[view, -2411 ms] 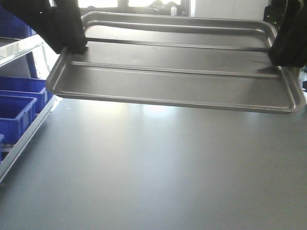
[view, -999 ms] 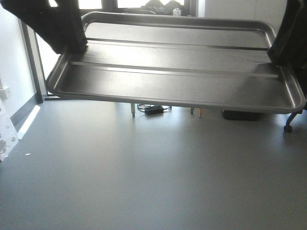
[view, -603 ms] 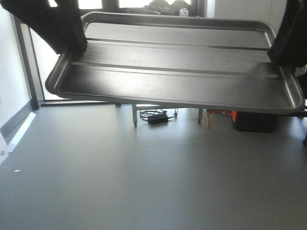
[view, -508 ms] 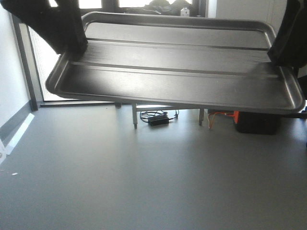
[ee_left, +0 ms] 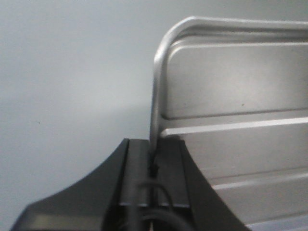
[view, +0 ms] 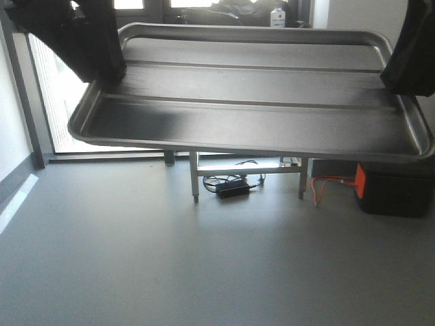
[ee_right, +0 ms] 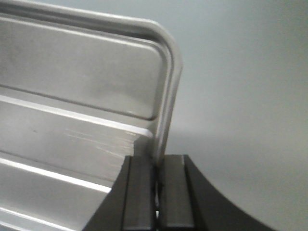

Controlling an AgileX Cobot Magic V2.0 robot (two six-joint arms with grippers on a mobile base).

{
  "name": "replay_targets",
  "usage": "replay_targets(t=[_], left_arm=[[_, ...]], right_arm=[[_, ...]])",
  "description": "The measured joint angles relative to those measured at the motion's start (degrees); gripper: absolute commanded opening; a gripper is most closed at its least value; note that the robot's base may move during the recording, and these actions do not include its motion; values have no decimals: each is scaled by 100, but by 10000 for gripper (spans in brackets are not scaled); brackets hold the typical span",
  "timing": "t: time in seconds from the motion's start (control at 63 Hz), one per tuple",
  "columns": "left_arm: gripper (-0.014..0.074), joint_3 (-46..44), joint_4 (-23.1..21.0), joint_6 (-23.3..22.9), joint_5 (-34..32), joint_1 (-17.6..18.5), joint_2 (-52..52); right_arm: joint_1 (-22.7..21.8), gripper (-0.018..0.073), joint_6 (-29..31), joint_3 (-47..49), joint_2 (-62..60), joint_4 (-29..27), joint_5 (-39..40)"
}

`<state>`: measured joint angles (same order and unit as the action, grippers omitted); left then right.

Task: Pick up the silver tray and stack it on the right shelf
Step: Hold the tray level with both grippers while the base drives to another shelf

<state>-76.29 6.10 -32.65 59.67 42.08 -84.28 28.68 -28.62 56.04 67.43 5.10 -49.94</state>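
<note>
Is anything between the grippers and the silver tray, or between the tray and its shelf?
Not at the grippers: the left gripper and right gripper clamp the end rims of the silver tray. The path from the tray to its shelf cannot be judged from these views.

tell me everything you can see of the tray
The tray is a shiny, shallow rectangular metal pan with rounded corners, a raised rim and two long ridges along its floor. It is empty and hangs roughly level in the air above the floor. The left gripper clamps the rim at one short end, the right gripper at the other.
</note>
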Motion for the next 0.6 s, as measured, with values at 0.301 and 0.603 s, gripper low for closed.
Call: replay_targets(t=[0.301, 0.603], left_arm=[[-93, -4, 11, 0, -23, 0, -158], [-93, -13, 11, 0, -45, 0, -231]], right_arm=[[0, 57, 0, 0, 0, 19, -34], [0, 57, 0, 0, 0, 28, -45]])
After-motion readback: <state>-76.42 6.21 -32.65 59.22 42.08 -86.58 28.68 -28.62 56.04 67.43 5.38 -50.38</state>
